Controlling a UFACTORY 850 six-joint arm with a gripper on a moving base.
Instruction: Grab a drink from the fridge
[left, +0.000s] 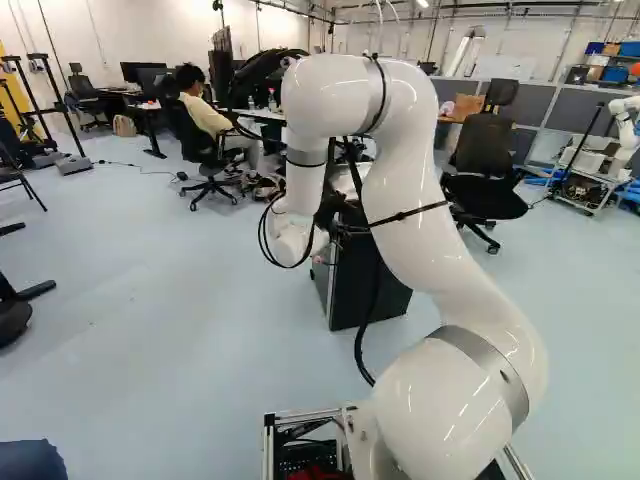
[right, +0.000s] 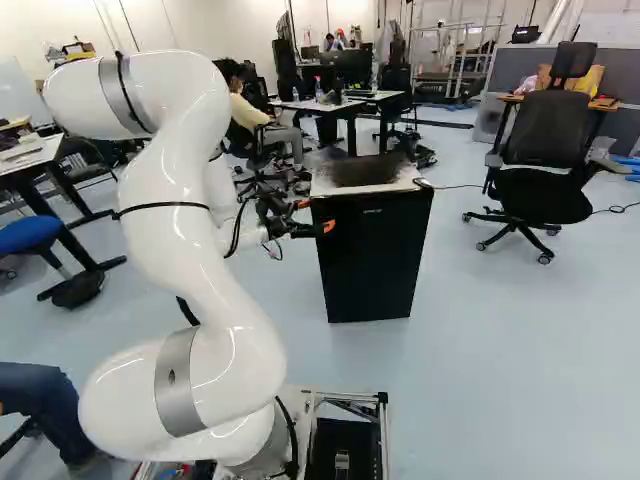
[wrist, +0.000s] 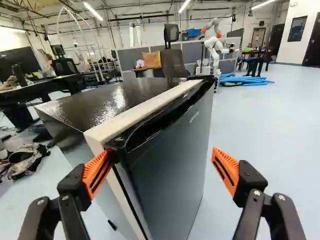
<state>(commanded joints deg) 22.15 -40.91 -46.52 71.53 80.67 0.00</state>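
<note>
A black fridge (right: 368, 265) is standing on the pale blue floor (right: 480, 350), ahead of the white arm (right: 200, 240). The arm is reaching toward it, and its black gripper (right: 316, 216) is hovering near the fridge's upper part. In the wrist view, the gripper (wrist: 161, 154) is spreading its two fingers wide, grasping nothing. The fridge's near upper corner is lying ahead of and between them. One orange pad (wrist: 96, 173) is meeting or almost meeting the end of the fridge door (wrist: 172, 165), close to the top; whether they are touching is hard to tell. The other pad (wrist: 226, 167) is standing out in front of the door's face, apart from it. A dark recess (wrist: 165, 120) is running along the door's top edge.

The door is hiding the fridge's inside, and whether it is fully closed is unclear. The wrist view is cutting off the fridge's foot. In the left base view, the arm is covering part of the fridge and much of the gripper. In the right base view, a dark patch (right: 362, 170) on the fridge's top is looking blurred. Beyond the fridge, a black office chair (right: 545, 150) is standing.
</note>
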